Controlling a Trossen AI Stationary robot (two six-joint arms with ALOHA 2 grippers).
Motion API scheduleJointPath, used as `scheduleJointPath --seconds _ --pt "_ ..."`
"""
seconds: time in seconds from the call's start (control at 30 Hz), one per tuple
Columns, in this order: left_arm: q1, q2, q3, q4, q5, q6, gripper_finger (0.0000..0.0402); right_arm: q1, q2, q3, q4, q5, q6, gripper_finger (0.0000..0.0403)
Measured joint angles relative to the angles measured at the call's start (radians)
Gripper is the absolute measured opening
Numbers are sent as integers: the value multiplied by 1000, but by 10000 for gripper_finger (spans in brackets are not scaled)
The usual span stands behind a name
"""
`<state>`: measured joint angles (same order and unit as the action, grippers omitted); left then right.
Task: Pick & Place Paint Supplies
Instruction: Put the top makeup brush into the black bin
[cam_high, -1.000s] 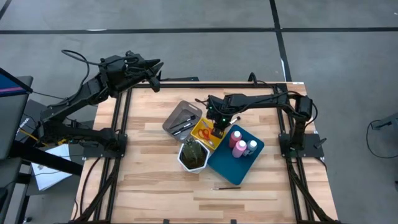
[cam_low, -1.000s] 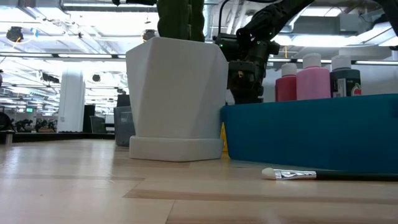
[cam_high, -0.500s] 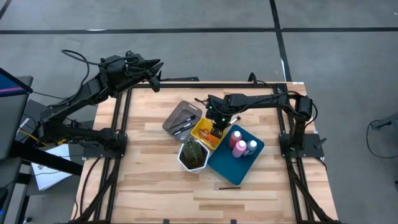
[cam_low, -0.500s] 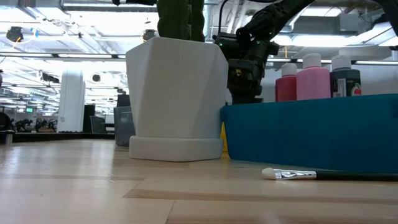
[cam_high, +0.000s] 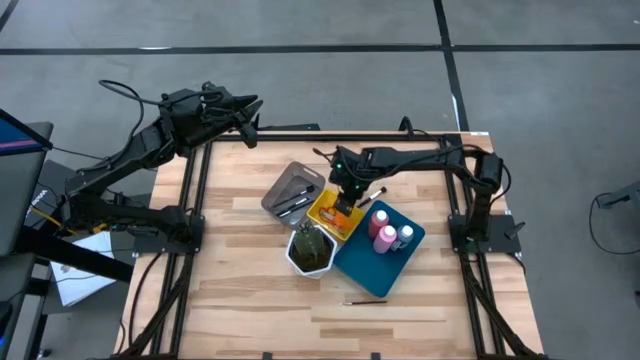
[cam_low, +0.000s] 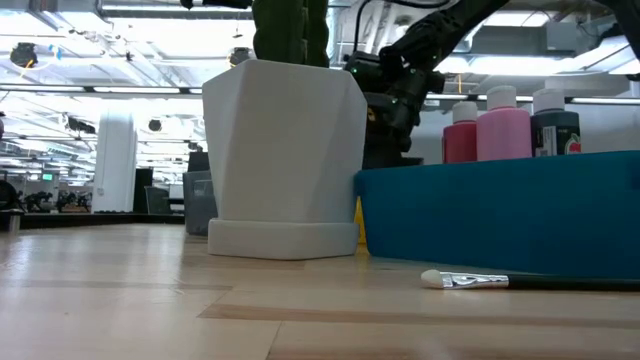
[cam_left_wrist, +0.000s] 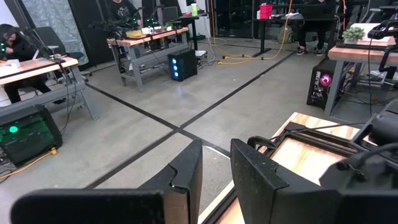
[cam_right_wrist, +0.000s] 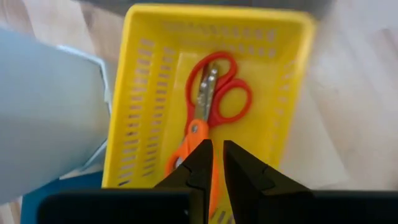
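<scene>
- Where the yellow tray (cam_right_wrist: 143, 93) sits in the middle of the tabletop (cam_high: 240, 310), two pairs of scissors lie inside it: the red-handled scissors (cam_right_wrist: 217, 93) flat on the mesh floor, and the orange-handled scissors (cam_right_wrist: 186, 146) partly on top of them, their far end hidden behind the fingers.
- The right gripper (cam_right_wrist: 214, 163) hangs just above that tray, clear of both pairs, its fingers (cam_right_wrist: 199, 165) drawn nearly together with only a thin gap and nothing between them.
- Just beside the yellow tray, in the blue tray (cam_high: 355, 270), stand two pink bottles (cam_high: 382, 230) and the small grey white-capped bottle (cam_high: 405, 235), all upright and close together.
- On the other side of the yellow tray, the grey tray (cam_high: 275, 195) holds thin dark brushes (cam_high: 295, 205).
- One more brush (cam_low: 470, 281) lies loose on the bare wood, near the blue tray's outer side.
- The white hexagonal pot (cam_low: 285, 150) with its green plant stands next to the yellow and blue trays.
- The left gripper (cam_left_wrist: 214, 168) waits off the far left corner of the tabletop, looking out over the room's floor; its fingers stand a little apart and empty.
</scene>
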<state>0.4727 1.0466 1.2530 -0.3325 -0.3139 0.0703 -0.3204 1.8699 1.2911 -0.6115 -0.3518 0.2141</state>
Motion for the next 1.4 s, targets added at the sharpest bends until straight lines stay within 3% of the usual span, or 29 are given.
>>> scheduleJointPath --seconds 0.7,1.03,1.4 --pt "0 0 0 0 -20 -1 76 -158 -52 2 33 -14 194 36" --pt "0 0 0 0 -38 -1 76 -236 -67 0 -59 -11 316 36" --pt "0 1 0 0 -40 -20 76 -271 -67 0 -230 144 493 36"
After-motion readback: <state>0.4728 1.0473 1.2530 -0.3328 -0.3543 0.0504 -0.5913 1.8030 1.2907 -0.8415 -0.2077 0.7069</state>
